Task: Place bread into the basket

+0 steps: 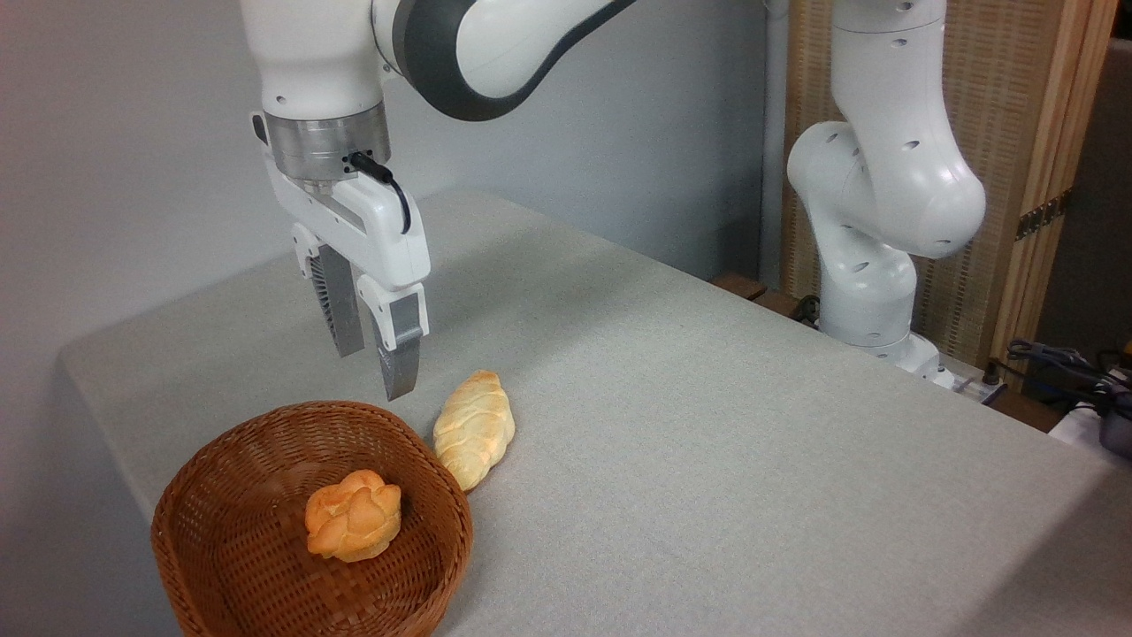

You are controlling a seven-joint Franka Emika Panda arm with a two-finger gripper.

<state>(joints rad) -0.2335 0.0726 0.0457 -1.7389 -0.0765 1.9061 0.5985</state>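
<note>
A round brown wicker basket [232, 495] sits at the near left of the grey table. Inside it lies a small knobbly orange-golden bun [353, 516]. A longer pale plaited loaf [475, 428] rests on the table, touching the basket's right rim from outside. My gripper [374, 372] hangs above the basket's far rim, just left of the loaf's far end. Its fingers point down, stand apart, and hold nothing.
The arm's white base [871, 257] stands at the table's far right edge. Behind it is a wooden screen [1026, 159], with cables [1070, 372] at the right. The grey wall runs close behind the table's left side.
</note>
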